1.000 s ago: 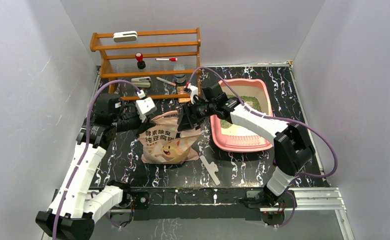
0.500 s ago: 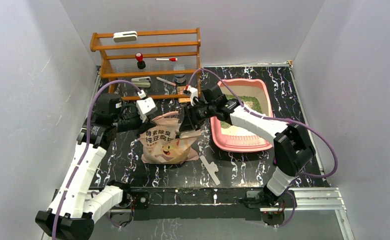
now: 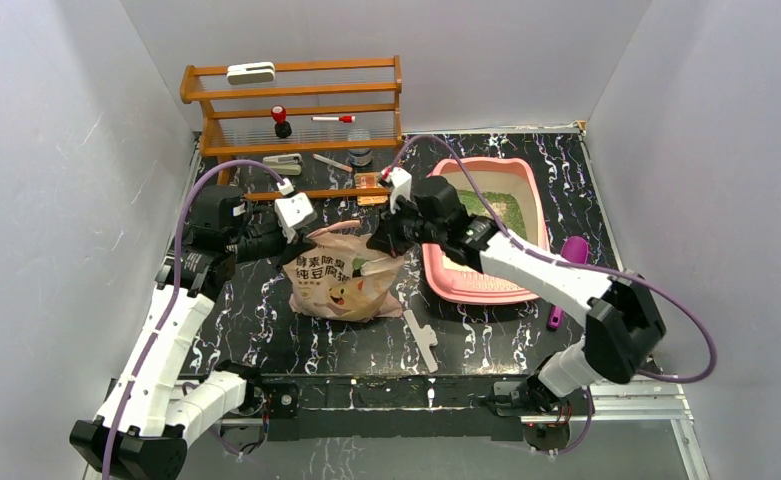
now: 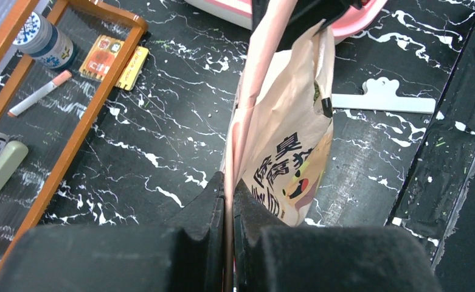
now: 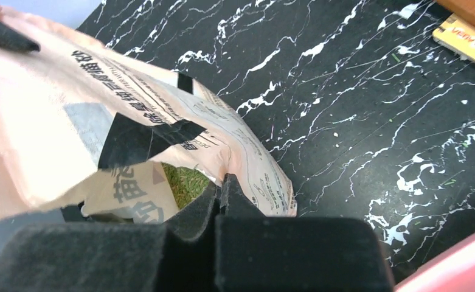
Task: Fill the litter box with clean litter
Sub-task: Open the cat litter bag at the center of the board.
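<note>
Bag (image 3: 338, 280) raised, green litter (image 5: 183, 180) inside, litter box (image 3: 471, 293) part-filled

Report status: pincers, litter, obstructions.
Left pincer shut on bag rim, right pincer shut on opposite rim. Litter box holds some clean litter. Purple scoop beside box, not obstructing.

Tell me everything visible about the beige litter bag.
The bag is beige-pink, crinkly film or paper, printed with dark Chinese characters and a cartoon animal. It stands upright on the black marbled table, left of the litter box. Its top is open; the left gripper and right gripper each pinch an edge. Green litter shows inside.
</note>
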`<state>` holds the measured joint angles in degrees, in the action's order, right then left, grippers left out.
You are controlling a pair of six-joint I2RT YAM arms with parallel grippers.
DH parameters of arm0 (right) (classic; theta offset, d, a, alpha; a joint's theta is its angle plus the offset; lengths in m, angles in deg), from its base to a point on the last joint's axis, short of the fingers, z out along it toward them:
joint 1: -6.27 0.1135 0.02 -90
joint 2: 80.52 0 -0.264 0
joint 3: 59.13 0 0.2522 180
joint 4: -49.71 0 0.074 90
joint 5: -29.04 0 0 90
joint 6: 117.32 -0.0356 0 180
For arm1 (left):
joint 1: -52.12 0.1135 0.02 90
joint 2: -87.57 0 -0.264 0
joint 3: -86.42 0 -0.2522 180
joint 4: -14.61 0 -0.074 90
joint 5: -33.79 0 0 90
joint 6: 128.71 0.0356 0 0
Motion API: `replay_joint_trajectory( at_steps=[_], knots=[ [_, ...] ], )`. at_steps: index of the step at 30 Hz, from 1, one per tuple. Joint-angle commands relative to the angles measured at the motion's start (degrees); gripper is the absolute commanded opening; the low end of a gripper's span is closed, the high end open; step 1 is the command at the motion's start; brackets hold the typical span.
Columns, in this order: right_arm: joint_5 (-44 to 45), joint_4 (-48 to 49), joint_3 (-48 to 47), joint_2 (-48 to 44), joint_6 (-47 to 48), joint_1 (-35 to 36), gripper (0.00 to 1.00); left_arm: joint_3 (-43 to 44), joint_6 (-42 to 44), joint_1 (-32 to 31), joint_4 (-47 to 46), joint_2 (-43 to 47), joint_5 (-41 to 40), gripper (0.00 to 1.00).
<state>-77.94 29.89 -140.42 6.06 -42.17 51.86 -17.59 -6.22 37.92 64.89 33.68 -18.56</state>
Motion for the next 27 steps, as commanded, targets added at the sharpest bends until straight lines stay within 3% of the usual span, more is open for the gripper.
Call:
replay_joint_trajectory(
  at_steps=[1,3,4,7,9,12,15,20,24,27],
  knots=[
    [11.57,17.64,6.15,-8.25,-0.18,-1.73,0.00,1.99,-0.78,0.57,-8.05,3.17,-2.59,0.00],
    [9.09,11.85,3.22,-6.03,1.84,-2.23,0.00,1.80,-0.89,0.57,-8.16,2.73,-1.48,0.00],
    [7.29,8.49,0.90,-4.98,2.67,-2.55,0.06,1.40,-1.04,0.62,-8.26,2.52,-1.16,0.00],
    [5.71,1.47,-2.23,-6.03,4.83,-3.32,0.42,0.28,-1.76,0.57,-8.18,2.80,-0.32,0.00],
    [5.27,3.10,0.38,-10.17,6.32,-4.73,0.62,-0.66,-1.82,0.60,-8.28,4.08,-0.02,0.00],
    [2.07,9.98,6.61,-17.36,10.05,-6.72,0.80,-1.15,-2.02,0.58,-8.26,4.86,0.85,0.00],
    [-9.25,11.39,9.41,-20.38,17.20,-7.15,0.82,-1.21,-2.08,0.57,-8.31,5.02,1.77,0.00],
    [-25.19,6.49,9.47,-17.21,30.37,-6.87,0.81,-0.73,-1.48,0.57,-8.30,4.25,2.06,0.00],
    [-29.50,5.11,8.03,-14.22,40.24,-6.27,0.69,-0.51,-1.38,0.57,-8.28,4.30,2.09,0.00],
    [-34.47,1.84,7.65,-12.70,53.42,-5.63,0.70,-0.22,-1.80,0.57,-8.30,4.48,2.40,0.00]
  ],
)
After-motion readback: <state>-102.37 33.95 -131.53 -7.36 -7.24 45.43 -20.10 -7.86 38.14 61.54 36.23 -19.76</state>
